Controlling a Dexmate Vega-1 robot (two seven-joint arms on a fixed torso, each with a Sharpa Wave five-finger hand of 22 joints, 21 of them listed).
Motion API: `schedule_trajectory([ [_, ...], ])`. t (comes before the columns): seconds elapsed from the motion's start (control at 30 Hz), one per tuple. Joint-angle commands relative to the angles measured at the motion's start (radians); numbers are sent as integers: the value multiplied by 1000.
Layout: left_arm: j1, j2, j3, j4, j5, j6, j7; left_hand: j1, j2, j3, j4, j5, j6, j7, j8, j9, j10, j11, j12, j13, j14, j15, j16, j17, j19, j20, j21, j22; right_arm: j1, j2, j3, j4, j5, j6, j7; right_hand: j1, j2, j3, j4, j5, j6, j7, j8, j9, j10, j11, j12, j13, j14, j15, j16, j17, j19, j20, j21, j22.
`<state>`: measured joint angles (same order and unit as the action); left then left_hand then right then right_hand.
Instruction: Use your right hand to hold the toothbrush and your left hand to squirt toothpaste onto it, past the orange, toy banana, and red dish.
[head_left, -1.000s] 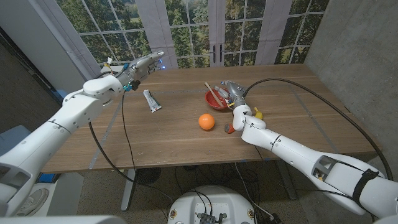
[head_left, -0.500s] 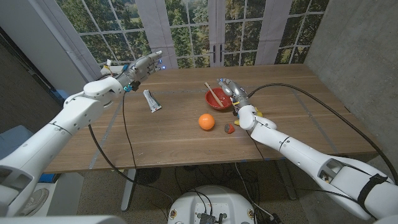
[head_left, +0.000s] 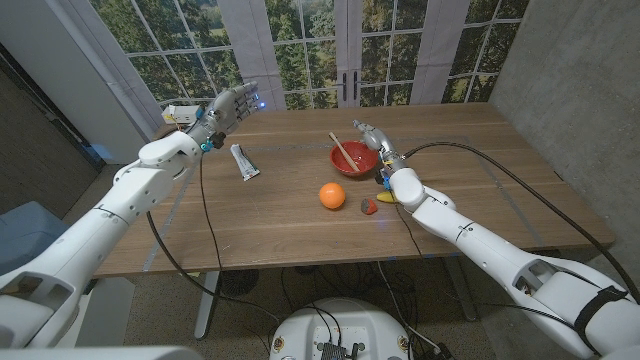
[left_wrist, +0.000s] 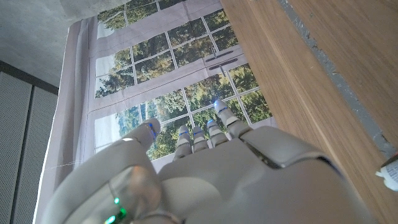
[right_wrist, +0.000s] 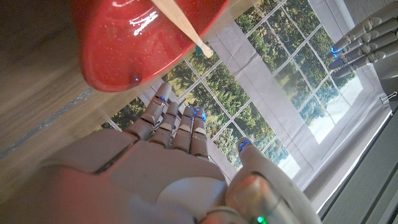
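The wooden table (head_left: 300, 215) has a smooth plank top with pale seams and broad bare wood along its near edge and toward both side edges. The glossy red dish (head_left: 353, 160) sits near the middle of the far half, with the thin wooden-handled toothbrush (head_left: 342, 151) leaning inside it, its handle slanting over the rim. The right hand (head_left: 372, 138) is just beside the dish's right rim, fingers extended and apart, holding nothing. Nearer the front edge lies the round orange (head_left: 332, 196); right of it is a small red and dark object (head_left: 369, 206), and the yellow toy banana (head_left: 386, 195) shows partly behind the right forearm. The white toothpaste tube (head_left: 244, 162) lies flat toward the left edge. The left hand (head_left: 226, 108) hovers above the far left corner, fingers straight and spread, empty.
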<state>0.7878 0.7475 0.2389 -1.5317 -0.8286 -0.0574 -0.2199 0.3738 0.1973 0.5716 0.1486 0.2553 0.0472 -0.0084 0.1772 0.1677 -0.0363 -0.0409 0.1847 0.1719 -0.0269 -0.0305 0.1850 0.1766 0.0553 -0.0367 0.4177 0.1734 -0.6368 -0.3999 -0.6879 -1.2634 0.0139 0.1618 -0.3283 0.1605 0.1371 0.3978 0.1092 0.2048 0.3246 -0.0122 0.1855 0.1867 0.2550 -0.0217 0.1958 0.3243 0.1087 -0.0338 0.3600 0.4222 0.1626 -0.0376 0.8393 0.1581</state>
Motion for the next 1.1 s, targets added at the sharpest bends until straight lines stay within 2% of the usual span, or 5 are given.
schedule_trajectory([
  [0.03, 10, -71, -10, 104, -36, -92, -48, -5, 24, 24, 4, 8, -5, -3, -2, 3, -10, -9, -2, 3, -10, -53, -3, 2, -11, -57, -6, 1, -20, 19, 58, 20, 134, 89, 79, 0, 39, 11, 5, 6, 4, 6, 6, 2, 2, -1, 1, -3, -4, -64, -5, -1, -4, -58, -7, 4],
  [0.5, 14, -93, 0, 162, -40, -116, -77, -14, 17, 46, 12, 8, 2, -12, 1, 3, 0, -14, 3, 3, -2, -58, 1, 3, -8, -60, -11, 0, -53, 10, 117, -17, 261, 117, 158, -7, 39, 27, 16, 10, 15, 10, 10, 1, 11, 2, 5, -17, -11, -64, -23, -18, -9, -68, -29, 3],
  [0.63, 11, -99, 3, 177, -37, -127, -85, -17, 15, 48, 14, 7, 2, -13, 1, 3, 0, -13, 3, 3, -1, -58, 2, 3, -8, -60, -12, 0, -62, 16, 129, -17, 290, 134, 171, -10, 28, 39, 17, 10, 16, 19, 9, -1, 14, 6, 5, -31, -21, -65, -43, -36, -52, -68, -63, 2],
  [0.9, 17, -107, 5, 185, -40, -131, -87, -33, 5, 52, 19, 4, -5, -13, -2, 3, -4, -10, 2, 2, -6, -54, 0, 3, -10, -58, -19, -1, -68, 18, 147, -11, 339, 182, 222, -22, -67, 29, -39, -8, -70, 32, -12, -6, -62, 13, -15, -83, -86, -42, -133, -126, -183, -4, -200, 2],
  [1.1, 26, -109, 0, 178, -40, -140, -78, -43, 3, 55, 19, 2, -12, -13, -4, 3, -16, -9, -2, 2, -16, -53, -3, 3, -17, -59, -27, -1, -77, 16, 163, -13, 370, 207, 246, -34, -82, 15, -73, -8, -181, 26, -19, -10, -171, 0, -24, -113, -167, -50, -169, -166, -221, -26, -274, 2],
])
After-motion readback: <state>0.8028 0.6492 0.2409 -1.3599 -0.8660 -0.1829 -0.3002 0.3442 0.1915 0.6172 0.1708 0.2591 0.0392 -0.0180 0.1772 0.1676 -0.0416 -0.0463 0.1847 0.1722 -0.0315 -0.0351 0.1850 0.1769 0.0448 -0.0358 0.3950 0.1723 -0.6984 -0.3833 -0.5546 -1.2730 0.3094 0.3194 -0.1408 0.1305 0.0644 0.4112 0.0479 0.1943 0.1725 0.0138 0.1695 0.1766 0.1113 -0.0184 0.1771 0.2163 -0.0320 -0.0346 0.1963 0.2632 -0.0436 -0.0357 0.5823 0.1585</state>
